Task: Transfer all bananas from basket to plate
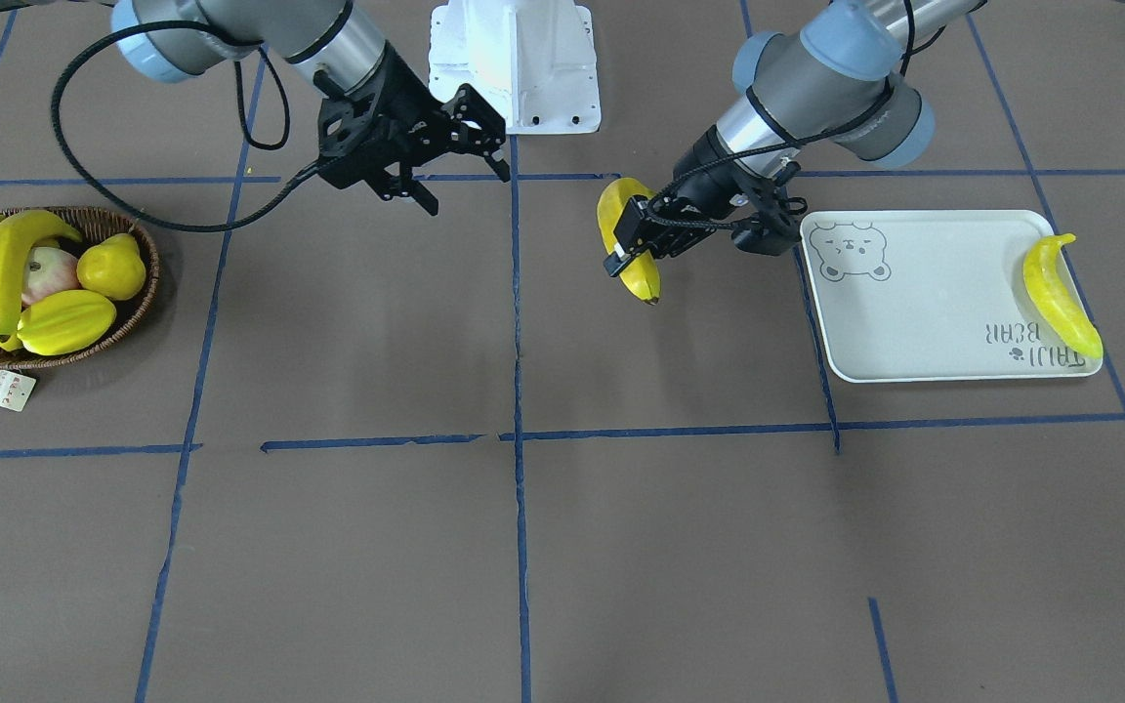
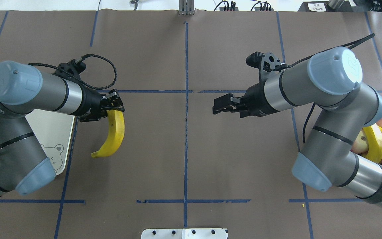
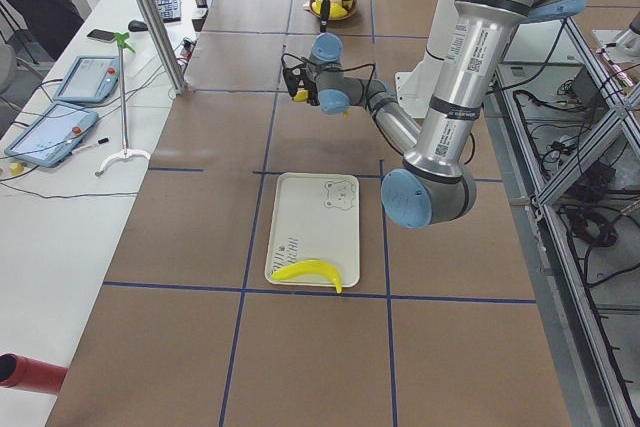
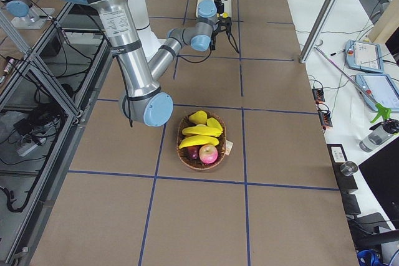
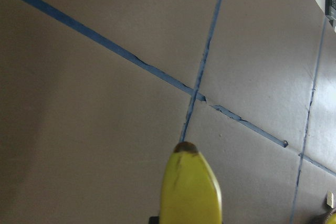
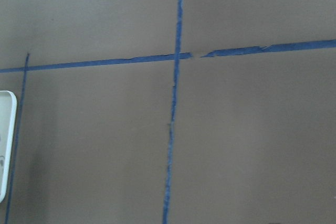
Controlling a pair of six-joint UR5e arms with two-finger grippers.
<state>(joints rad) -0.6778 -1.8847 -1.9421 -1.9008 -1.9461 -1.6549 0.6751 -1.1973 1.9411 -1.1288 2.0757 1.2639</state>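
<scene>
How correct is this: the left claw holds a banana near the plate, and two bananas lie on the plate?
One detail is wrong. Only one banana lies on the plate, not two; the front-facing view shows this clearly. The rest is correct: the left claw holds a second banana near the plate.

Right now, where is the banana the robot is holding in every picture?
Front-facing: held banana in the middle, left of the plate.
Overhead: held banana left of middle, right of the plate.
Exterior left: held banana tiny, upper middle, beyond the plate.
Exterior right: too small to tell.
Left wrist: held banana at bottom centre.
Right wrist: not there.
Shared landmark: the plate.
</scene>
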